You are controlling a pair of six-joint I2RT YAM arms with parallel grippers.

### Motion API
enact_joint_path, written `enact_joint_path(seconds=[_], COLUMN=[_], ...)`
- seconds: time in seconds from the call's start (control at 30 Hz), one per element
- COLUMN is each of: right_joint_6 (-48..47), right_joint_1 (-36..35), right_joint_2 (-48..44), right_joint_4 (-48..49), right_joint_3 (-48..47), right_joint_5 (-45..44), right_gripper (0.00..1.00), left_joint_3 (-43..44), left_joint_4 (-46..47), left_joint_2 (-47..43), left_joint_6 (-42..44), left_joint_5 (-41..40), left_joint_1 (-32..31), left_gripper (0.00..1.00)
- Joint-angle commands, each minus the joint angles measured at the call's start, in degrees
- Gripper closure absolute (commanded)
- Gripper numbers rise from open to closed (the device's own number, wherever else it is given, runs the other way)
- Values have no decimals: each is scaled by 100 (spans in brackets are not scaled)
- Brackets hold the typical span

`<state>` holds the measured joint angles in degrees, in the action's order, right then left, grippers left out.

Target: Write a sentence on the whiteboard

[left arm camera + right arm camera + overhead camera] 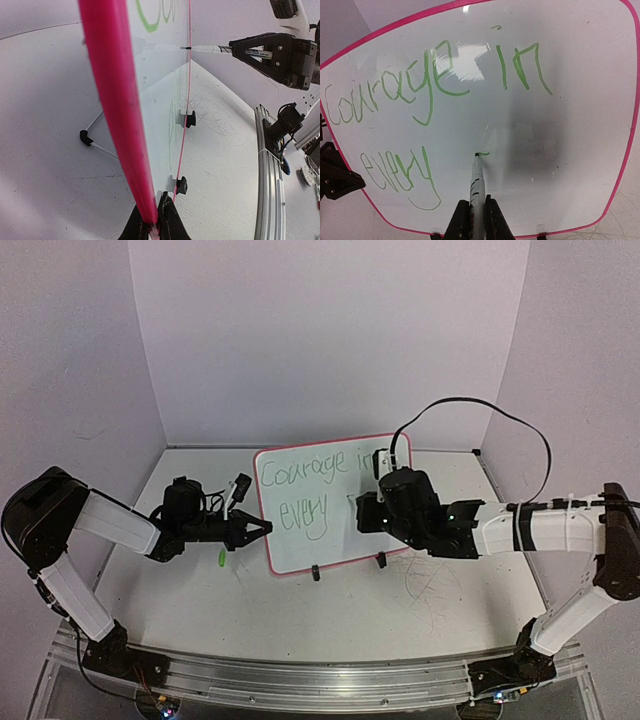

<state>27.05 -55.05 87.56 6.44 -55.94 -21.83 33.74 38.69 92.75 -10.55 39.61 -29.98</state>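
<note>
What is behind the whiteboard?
Behind the whiteboard, the left wrist view shows a thin wire support with a black elbow on the table. Where it joins the board is covered by the pink rim.

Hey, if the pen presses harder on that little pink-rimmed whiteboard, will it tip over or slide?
Probably tippy alone: the small glossy pink-rimmed whiteboard stands nearly upright on two small black clip feet. The left claw pinching its rim likely steadies it against the thin marker in the right claw. Its thin edge suggests it is light, so it may slide easily.
</note>
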Motion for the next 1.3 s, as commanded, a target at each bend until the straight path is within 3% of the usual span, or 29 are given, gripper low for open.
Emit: enact_joint_path(seconds=[0.0,0.23,0.67,1.27], right_joint_6=[17,209,685,581], right_joint_1=[-25,-94,-98,-313], right_joint_2=[155,134,-124,266], right_joint_4=[95,69,-367,-236], right_joint_3=[-190,5,297,-148], right_joint_5=[187,282,-489,-137], right_gripper=[100,100,100,100], left_joint_3=[151,160,177,177], left_joint_4=[-22,-28,-47,-60], left_joint_2=[-144,-152,-121,-140], left_joint_6=[421,420,409,404], left_joint_5=[-629,-626,-612,-612], left_joint_1=[18,18,18,9], left_gripper=[100,100,100,100])
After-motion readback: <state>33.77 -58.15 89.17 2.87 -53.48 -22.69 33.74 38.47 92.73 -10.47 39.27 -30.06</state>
